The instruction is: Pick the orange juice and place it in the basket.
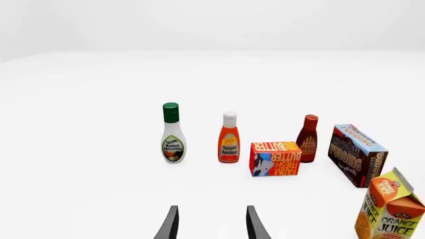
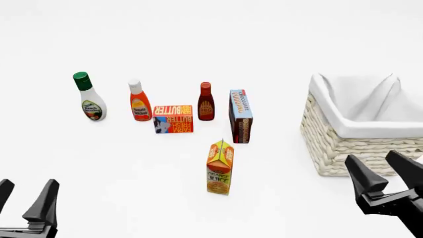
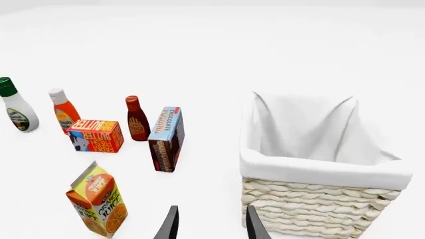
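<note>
Orange juice (image 2: 220, 167) stands upright on the white table (image 2: 198, 29), centre of the spread, alone, nothing touching it. Basket (image 2: 360, 124) sits at its 2 o'clock, well apart, white lining showing. Chocolate pudding box (image 2: 240, 115) at the carton's 12 o'clock, near. Butter box (image 2: 173, 119), BBQ bottle (image 2: 205, 101), ketchup bottle (image 2: 138, 100) and ranch bottle (image 2: 88, 97) line up toward 10–11 o'clock. Left gripper (image 2: 25, 201) at 8 o'clock, jaws spread wide, holding nothing. Right gripper (image 2: 383, 171) at 3 o'clock, jaws wide too, nothing between them, just in front of the basket.
</note>
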